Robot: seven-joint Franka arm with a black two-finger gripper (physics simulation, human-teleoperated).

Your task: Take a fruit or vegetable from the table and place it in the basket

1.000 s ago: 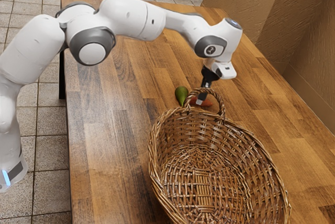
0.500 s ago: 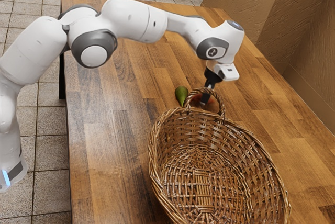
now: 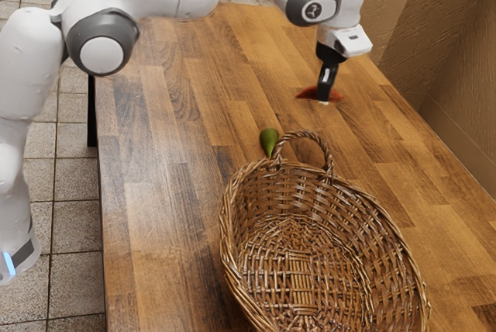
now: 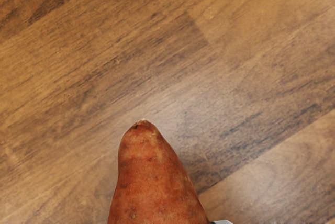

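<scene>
Sweet potato (image 4: pixel 152 182) seemingly aloft, outside basket (image 3: pixel 228 239)

No word and no number can be read. On the grey joint cover (image 3: pixel 300 8) near the arm's hand there is one small round emblem (image 3: pixel 312 11) — it is pale on dark, and too small for telling its letters or its shape. The white hand housing (image 3: pixel 346 41) carries a small dark mark (image 3: pixel 353 37) — this also I cannot read.
</scene>
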